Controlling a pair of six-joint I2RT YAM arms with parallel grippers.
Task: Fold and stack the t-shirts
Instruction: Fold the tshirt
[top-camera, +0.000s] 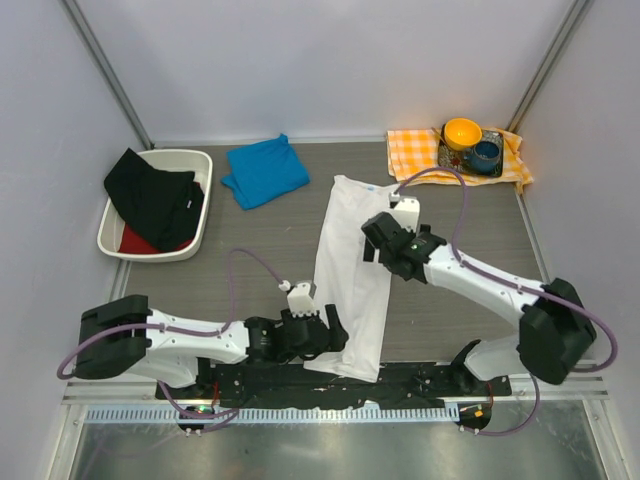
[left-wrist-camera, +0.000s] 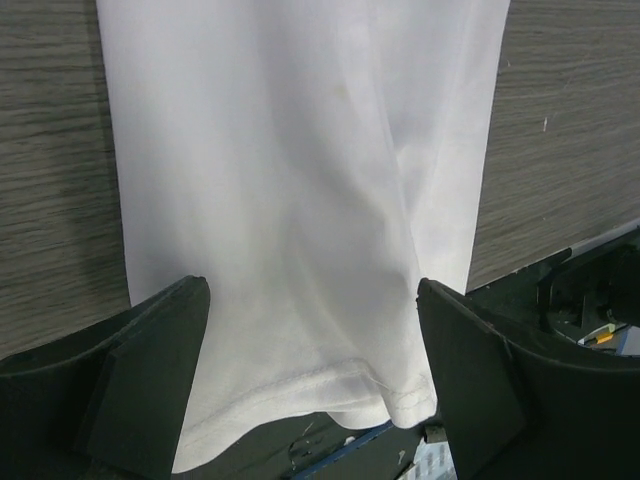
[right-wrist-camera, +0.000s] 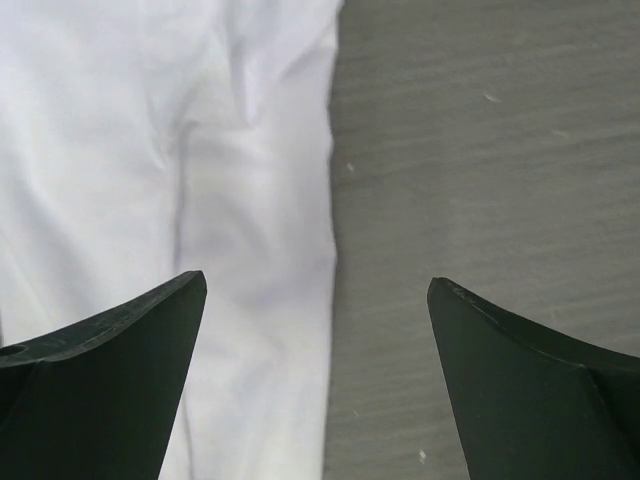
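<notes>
The white t-shirt (top-camera: 350, 270) lies folded into a long narrow strip down the middle of the table, its hem hanging over the near edge. The blue t-shirt (top-camera: 266, 171) is a small folded square at the back. My left gripper (top-camera: 335, 335) is open, its fingers straddling the white shirt's hem end (left-wrist-camera: 300, 300). My right gripper (top-camera: 375, 240) is open just above the strip's right edge, near its upper part; that edge (right-wrist-camera: 250, 250) runs between the fingers.
A white bin (top-camera: 195, 165) with black and red clothes stands at the back left. An orange-and-white checked cloth (top-camera: 410, 150) at the back right carries an orange bowl (top-camera: 462, 131) and a blue cup (top-camera: 486, 154).
</notes>
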